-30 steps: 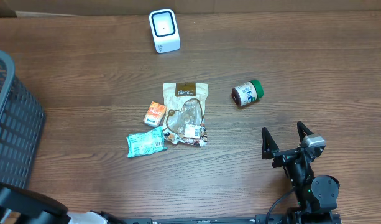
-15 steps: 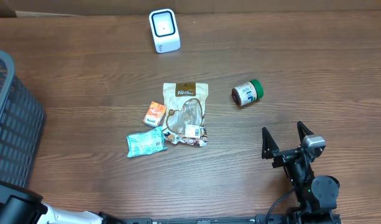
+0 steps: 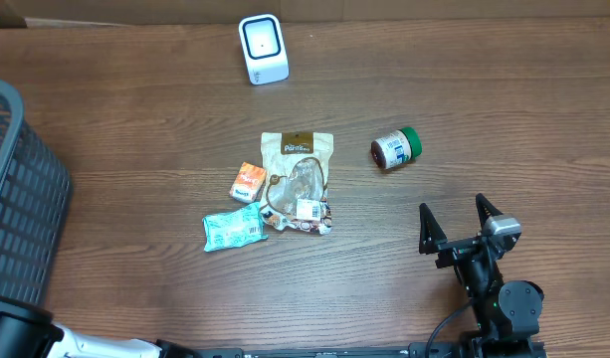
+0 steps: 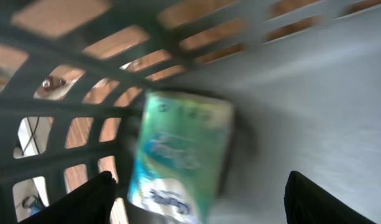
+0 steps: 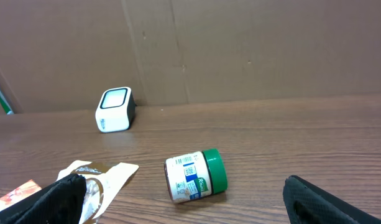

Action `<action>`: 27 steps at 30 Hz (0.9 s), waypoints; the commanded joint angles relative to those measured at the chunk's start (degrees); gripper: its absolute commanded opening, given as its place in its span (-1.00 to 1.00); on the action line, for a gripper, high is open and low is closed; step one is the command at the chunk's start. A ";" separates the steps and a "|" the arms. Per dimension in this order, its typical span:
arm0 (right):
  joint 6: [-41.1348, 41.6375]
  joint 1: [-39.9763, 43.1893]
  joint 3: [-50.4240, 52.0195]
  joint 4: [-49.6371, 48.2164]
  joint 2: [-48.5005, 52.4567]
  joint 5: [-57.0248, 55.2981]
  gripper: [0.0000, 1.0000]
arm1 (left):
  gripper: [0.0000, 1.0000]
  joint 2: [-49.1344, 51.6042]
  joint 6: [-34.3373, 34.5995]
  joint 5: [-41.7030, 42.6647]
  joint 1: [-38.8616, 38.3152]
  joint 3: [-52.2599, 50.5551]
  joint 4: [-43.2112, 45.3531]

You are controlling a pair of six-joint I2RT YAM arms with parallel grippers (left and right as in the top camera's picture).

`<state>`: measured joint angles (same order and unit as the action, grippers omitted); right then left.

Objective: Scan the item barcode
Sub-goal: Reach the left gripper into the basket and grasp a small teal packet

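Brown wood-grain table [image 3: 135, 109], matte, with long plank lines.

Landmark: tan crinkled foil snack pouch [image 3: 298, 164] with a clear window, lying flat mid-table.

- Dark grey plastic lattice basket [image 3: 16, 189]: far left of the pouch, at the table edge. My left gripper [image 4: 202, 199] is inside it. The wrist view is blurred. Its fingers stand spread and pinch nothing. A glossy green soft pack [image 4: 178, 155] lies against the basket wall.
- Right gripper [image 3: 462, 214]: right of the pouch and nearer the arm bases, jaws spread wide and empty.
- Teal crinkly plastic packet [image 3: 233, 228]: flat, touching the pouch's near-left corner.
- Squat round jar with a green lid [image 3: 396, 148]: on its side, right of the pouch and apart from it, label barcode up.
- White rounded-box barcode scanner [image 3: 263, 49]: upright, well beyond the pouch at the far edge.
- Small orange packet [image 3: 249, 182]: hard against the pouch's left edge.
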<state>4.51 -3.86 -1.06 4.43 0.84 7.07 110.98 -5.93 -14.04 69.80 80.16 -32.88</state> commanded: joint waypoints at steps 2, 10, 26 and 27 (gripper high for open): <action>0.39 -0.31 0.61 -0.28 -0.68 -0.17 1.00 | 0.44 3.48 3.15 -0.20 2.40 -0.20 0.24; 0.39 -0.31 0.61 -0.28 -0.68 -0.17 1.00 | -0.80 4.04 3.61 3.63 2.47 -0.17 1.14; 0.39 -0.31 0.61 -0.28 -0.68 -0.17 1.00 | -0.91 -10.14 11.56 26.32 -13.49 7.28 -4.09; 0.39 -0.31 0.61 -0.28 -0.68 -0.17 1.00 | -0.92 -11.98 13.00 26.58 -15.04 8.98 -4.83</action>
<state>4.51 -3.86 -1.06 4.45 0.84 7.09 106.74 2.07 6.17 58.28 83.59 -37.15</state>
